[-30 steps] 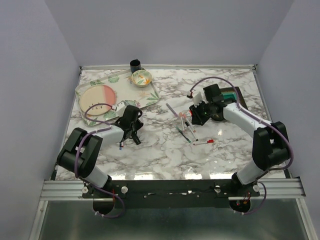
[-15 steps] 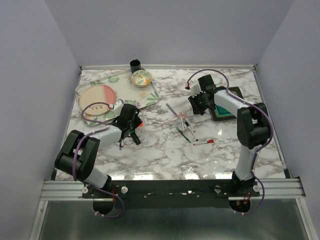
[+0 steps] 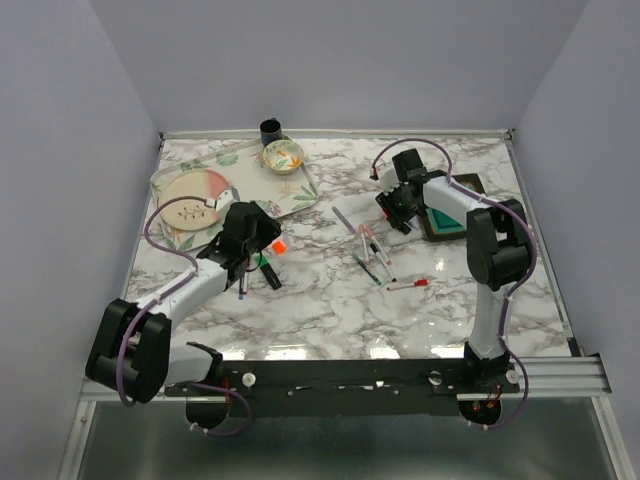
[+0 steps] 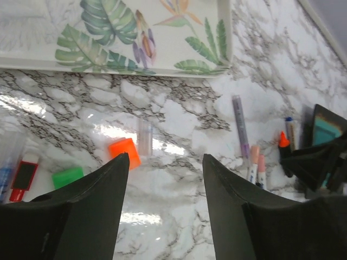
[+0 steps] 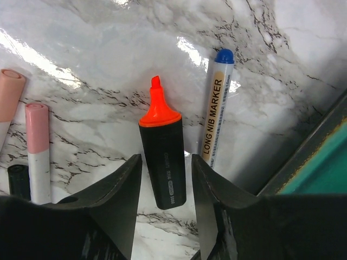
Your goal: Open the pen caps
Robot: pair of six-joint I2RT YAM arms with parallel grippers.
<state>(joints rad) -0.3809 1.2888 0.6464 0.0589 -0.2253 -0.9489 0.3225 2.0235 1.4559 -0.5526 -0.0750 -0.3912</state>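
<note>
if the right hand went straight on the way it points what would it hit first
The uncapped orange highlighter, lying on the marble table between the open fingers of the right hand. Depth is hard to judge, so the fingers might touch the table alongside it.

Bright overhead light throws white glare on the glossy marble table (image 4: 184, 189), shadows soft, focus sharp.

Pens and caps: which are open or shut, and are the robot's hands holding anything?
orange highlighter: uncapped, lying flat
orange cap: off, lying loose
green cap: off, lying loose
blue marker: capped
pink pen: capped
left gripper: open, empty
right gripper: open, straddling the orange highlighter
</note>
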